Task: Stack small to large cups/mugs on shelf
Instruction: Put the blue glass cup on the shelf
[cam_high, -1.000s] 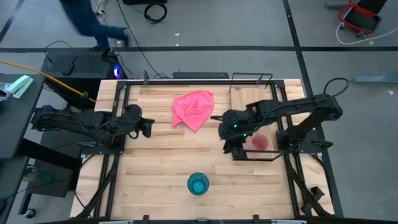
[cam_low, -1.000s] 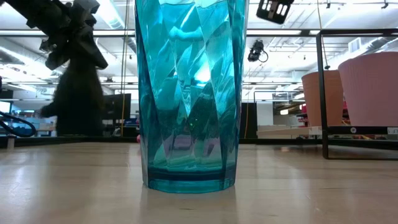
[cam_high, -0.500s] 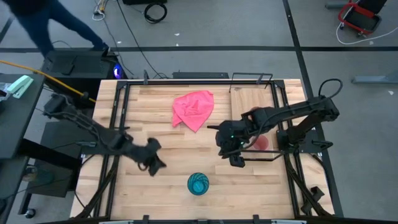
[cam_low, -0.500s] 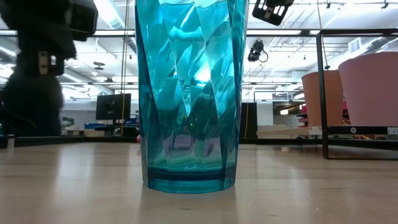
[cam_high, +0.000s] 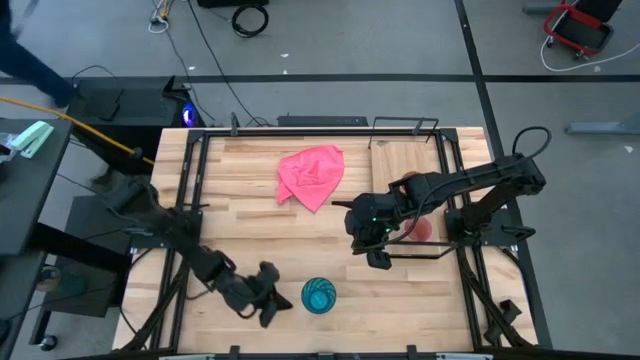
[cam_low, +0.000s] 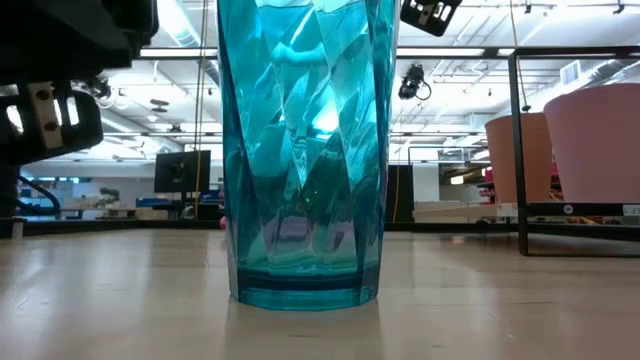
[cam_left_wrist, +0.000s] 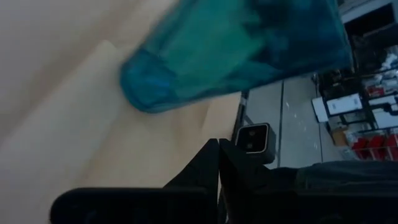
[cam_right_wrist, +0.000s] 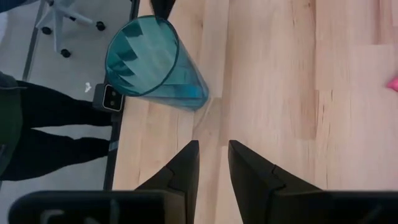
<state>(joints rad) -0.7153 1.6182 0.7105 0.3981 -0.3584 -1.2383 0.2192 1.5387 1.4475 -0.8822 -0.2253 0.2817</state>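
The teal-blue cup (cam_high: 319, 296) stands upright on its base near the table's front edge, filling the low view (cam_low: 300, 150). My left gripper (cam_high: 272, 303) is shut and low over the table just left of the cup, which lies ahead of its fingers (cam_left_wrist: 219, 158) with a gap between. The pink cup (cam_high: 418, 229) and the orange cup (cam_low: 515, 160) stand on the shelf (cam_high: 400, 155) at the right. My right gripper (cam_high: 380, 256) hangs open above the table by the shelf's near left corner, with nothing between its fingers (cam_right_wrist: 213, 155).
A crumpled pink cloth (cam_high: 312, 175) lies at the far middle of the table. The shelf's black wire frame (cam_low: 515, 150) rises at the right. Bare wood stretches between the teal cup and the shelf. A camera box (cam_left_wrist: 252, 138) sits at the table's front edge.
My left arm has swung from the table's left side toward the near edge and down, ending beside the teal cup, its gripper now slanting down; its fingers have stayed shut. My right gripper has edged a little toward the near edge, then kept still. No cup has moved.
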